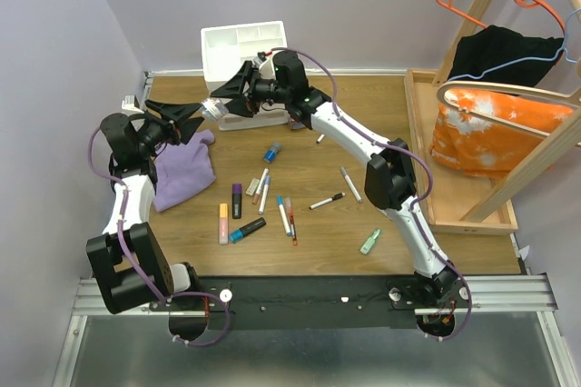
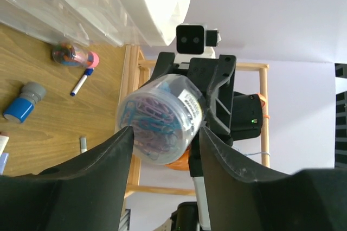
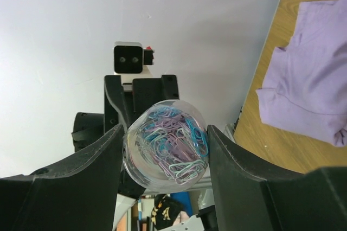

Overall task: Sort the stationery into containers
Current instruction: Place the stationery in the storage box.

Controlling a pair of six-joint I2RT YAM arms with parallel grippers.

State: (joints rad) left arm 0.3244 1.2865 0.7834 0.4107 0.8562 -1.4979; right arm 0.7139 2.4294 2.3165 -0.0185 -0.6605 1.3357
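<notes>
Two pincers, one paperclip tub (image 1: 211, 108), up in the air!
The right gripper (image 3: 166, 133) clamps the clear tub, the left gripper still open at the opposite end, just near of the white organiser (image 1: 243, 46) at the far left. Pens and markers (image 1: 264, 189) lie scattered mid-table, right of the purple cloth (image 1: 182, 173).

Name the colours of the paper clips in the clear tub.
The clips in the tub are pastel lilac, blue, pink and green; clearest in the right wrist view.
</notes>
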